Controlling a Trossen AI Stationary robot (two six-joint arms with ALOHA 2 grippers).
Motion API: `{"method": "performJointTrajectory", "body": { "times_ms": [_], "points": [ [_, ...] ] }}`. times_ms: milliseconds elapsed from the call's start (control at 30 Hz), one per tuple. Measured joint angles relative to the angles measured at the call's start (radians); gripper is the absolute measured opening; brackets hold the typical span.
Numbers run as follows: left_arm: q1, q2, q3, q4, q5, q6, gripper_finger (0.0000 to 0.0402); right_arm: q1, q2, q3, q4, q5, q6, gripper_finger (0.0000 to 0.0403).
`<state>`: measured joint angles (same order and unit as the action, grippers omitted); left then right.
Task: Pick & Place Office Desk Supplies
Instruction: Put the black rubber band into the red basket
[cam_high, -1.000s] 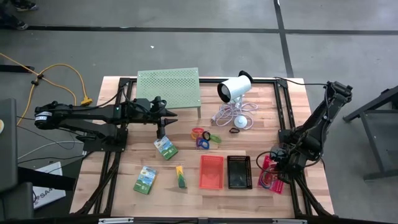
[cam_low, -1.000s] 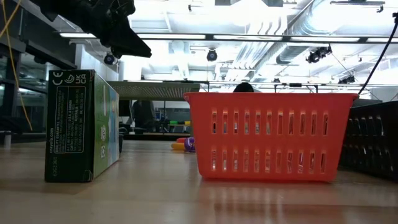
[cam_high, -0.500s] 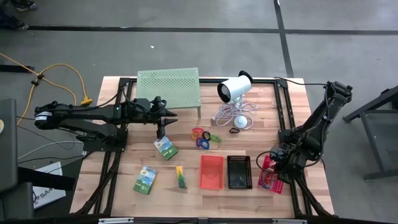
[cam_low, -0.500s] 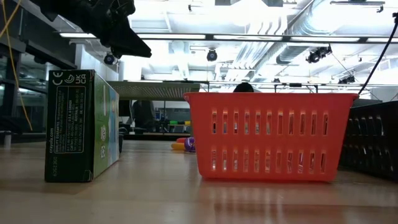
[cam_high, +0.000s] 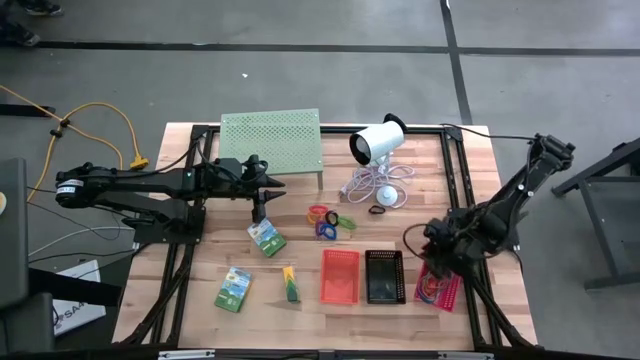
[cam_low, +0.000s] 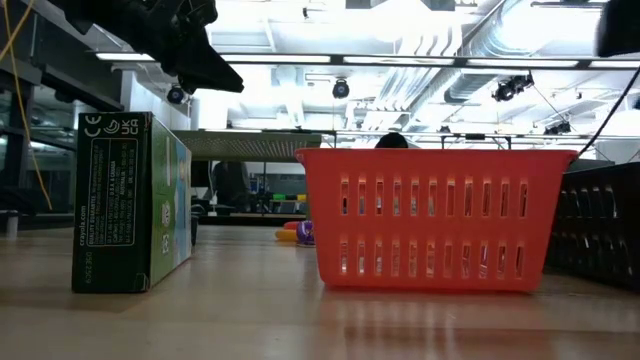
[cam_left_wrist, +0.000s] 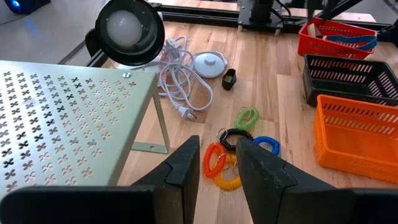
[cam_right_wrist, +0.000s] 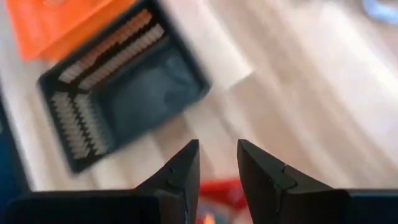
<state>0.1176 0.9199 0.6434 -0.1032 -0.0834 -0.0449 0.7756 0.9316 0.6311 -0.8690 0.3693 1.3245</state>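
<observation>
Three small baskets stand in a row near the front: orange-red (cam_high: 340, 275), black (cam_high: 384, 276) and pink (cam_high: 440, 290), the pink one with bands in it. Coloured loops (cam_high: 330, 220) lie mid-table and show ahead of my left gripper (cam_left_wrist: 217, 168), which hovers open above the table by the perforated stand. Three green packs (cam_high: 266, 236) (cam_high: 232, 288) (cam_high: 290, 284) rest on the wood left of the baskets. My right gripper (cam_high: 428, 248) hangs open and empty, pointing steeply down over the bare wood just behind the black basket (cam_right_wrist: 124, 81) and the pink one.
A pale-green perforated stand (cam_high: 270, 140) stands at the back. A white cylinder device (cam_high: 378, 142) with its coiled cable (cam_high: 372, 182) lies right of it. A small black piece (cam_high: 377, 210) sits near the cable. Dark frame rails run along both table sides.
My right gripper has swung from over the pink basket toward the table's left and a little toward the far edge, turning as it went. The pink basket with its bands is still partly covered. My left arm has kept still.
</observation>
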Motion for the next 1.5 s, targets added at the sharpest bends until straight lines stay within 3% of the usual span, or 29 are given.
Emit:
{"method": "performJointTrajectory", "body": {
  "times_ms": [133, 400, 567, 833, 1200, 1500],
  "points": [
    [0.0, 0.0, 0.0, 0.0, 0.0, 0.0, 0.0102, -0.124, 0.037, 0.0, 0.064, 0.006, -0.161, 0.0094],
    [0.0, 0.0, 0.0, 0.0, 0.0, 0.0, 0.0102, -0.362, 0.134, 0.0, 0.358, -0.005, -0.535, 0.0094],
    [0.0, 0.0, 0.0, 0.0, 0.0, 0.0, 0.0102, -0.523, 0.192, 0.0, 0.477, -0.018, -0.68, 0.0094],
    [0.0, 0.0, 0.0, 0.0, 0.0, 0.0, 0.0102, -0.732, 0.222, 0.0, 0.557, -0.145, -0.872, 0.0094],
    [0.0, 0.0, 0.0, 0.0, 0.0, 0.0, 0.0102, -0.835, 0.241, 0.0, 0.589, -0.166, -1.049, 0.0094],
    [0.0, 0.0, 0.0, 0.0, 0.0, 0.0, 0.0102, -0.846, 0.379, 0.0, 0.592, -0.164, -1.145, 0.0094]
  ]
}}
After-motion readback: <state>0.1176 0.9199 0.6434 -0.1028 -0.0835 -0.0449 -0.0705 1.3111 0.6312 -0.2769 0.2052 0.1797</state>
